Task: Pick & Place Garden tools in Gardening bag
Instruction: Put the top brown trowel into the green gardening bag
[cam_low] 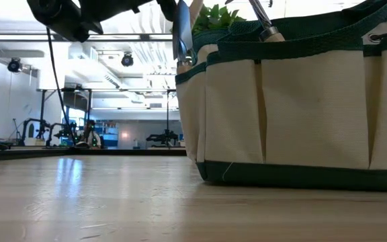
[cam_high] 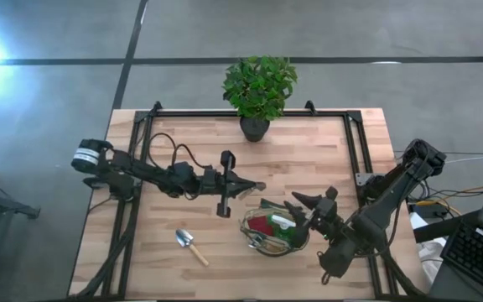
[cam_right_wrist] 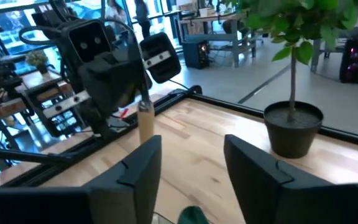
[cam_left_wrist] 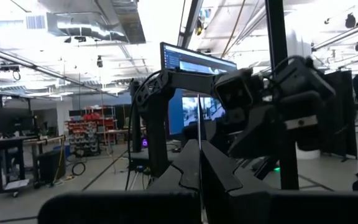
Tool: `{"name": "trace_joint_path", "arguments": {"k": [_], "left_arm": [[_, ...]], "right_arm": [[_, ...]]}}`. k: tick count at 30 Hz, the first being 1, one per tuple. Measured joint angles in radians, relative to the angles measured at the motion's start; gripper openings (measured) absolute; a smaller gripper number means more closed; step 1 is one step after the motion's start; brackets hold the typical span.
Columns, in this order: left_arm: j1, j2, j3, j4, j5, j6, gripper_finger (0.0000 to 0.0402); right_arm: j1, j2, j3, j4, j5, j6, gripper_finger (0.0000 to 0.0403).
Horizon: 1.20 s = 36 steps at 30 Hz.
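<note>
High view gave the clearest layout. At the left side of the desk [cam_high: 166, 268], the left gripper [cam_high: 254, 186] hung above the middle of the wood with its fingers clenched on a wooden-handled tool, pointing toward the bag. In front of it, nearer the front edge, one trowel [cam_high: 192, 246] lay flat on the desk and apart from everything; its silver head pointed to the back-left and its wooden handle to the front-right. The left arm was the nearer one to it, and the wood around it was bare, so there was room to come down from above. Further right stood the gardening bag [cam_high: 246, 225], already holding a red piece [cam_high: 262, 225] and a green spray bottle [cam_high: 282, 225]. The right gripper [cam_high: 298, 204] was just over the bag's right rim, its fingers released and holding nothing. The potted plant [cam_high: 258, 88] stood at the back edge, well apart from the trowel.
</note>
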Motion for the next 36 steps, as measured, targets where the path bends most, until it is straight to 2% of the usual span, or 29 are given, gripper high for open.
{"name": "trace_joint_path", "arguments": {"k": [6, 14, 18, 28, 36], "left_arm": [[0.0, 0.0, 0.002, -0.017, 0.0, 0.001, 0.0], [0.0, 0.0, 0.002, -0.019, 0.027, -0.001, 0.0], [0.0, -0.001, 0.002, -0.026, 0.083, -0.031, 0.0], [0.0, -0.001, 0.002, -0.037, 0.106, -0.066, 0.0], [0.0, -0.002, 0.022, -0.037, 0.183, -0.105, 0.0]], "right_arm": [[-0.043, 0.002, 0.0, 0.201, -0.039, -0.195, 0.0188], [-0.106, 0.022, -0.001, 0.469, -0.113, -0.505, 0.0179], [-0.13, 0.024, -0.001, 0.522, -0.165, -0.564, 0.0172], [-0.16, 0.025, -0.002, 0.694, -0.275, -0.743, 0.0168], [-0.21, 0.025, -0.002, 0.703, -0.35, -0.753, 0.0159]]}}
